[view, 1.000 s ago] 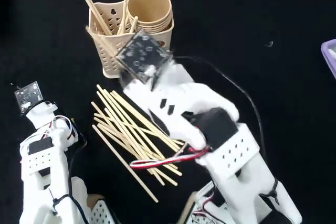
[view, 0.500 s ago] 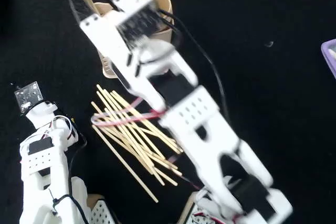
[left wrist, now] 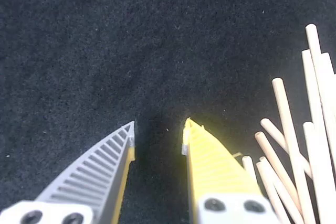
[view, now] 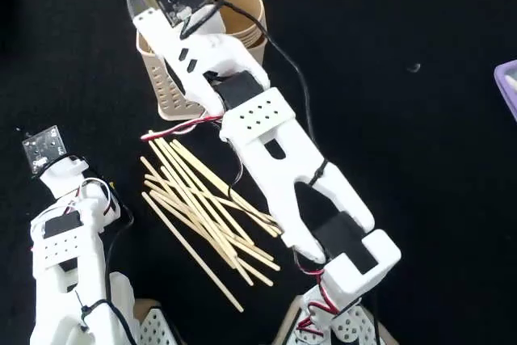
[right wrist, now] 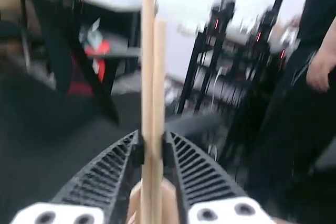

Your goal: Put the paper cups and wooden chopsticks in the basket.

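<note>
Stack of tan paper cups (view: 238, 6): already in beige slotted plastic basket (view: 166, 90); pair of pale wooden chopsticks (right wrist: 149, 51): clamped upright in right pincer (right wrist: 152, 142), above basket; loose chopstick pile (view: 202, 208): outstanding, on black desk (view: 420, 159); left pincer (left wrist: 157, 129): parted, empty, beside pile.

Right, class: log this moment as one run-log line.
right gripper: shut on two chopsticks, at basket | left gripper: open, empty, beside loose chopsticks | paper cups: in basket
</note>
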Tool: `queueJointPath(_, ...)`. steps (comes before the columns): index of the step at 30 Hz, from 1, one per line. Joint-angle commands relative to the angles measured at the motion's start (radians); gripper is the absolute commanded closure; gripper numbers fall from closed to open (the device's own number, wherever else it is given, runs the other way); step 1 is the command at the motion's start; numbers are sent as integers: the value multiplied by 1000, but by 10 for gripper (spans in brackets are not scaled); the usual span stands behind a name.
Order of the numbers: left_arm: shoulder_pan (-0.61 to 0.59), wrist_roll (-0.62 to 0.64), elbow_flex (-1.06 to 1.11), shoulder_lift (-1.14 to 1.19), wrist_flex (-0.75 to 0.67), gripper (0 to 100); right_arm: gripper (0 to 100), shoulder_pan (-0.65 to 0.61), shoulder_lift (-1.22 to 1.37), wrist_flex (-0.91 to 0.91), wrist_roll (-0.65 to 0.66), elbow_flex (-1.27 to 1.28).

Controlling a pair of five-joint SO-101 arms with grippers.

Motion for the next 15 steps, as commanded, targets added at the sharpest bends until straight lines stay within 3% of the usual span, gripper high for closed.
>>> queueJointPath(1,8,-9,-5,-20,0,848,861,18,-47,170,-8,-111)
queueJointPath(5,8,-9,-5,-20,0,848,881,18,-145,439,-2,-214)
queueJointPath(11,10,-9,-5,-20,0,848,896,-20,-364,1073,-3,-251)
queueJointPath(15,10,-9,-5,-20,-2,848,896,-74,-404,1249,0,-71)
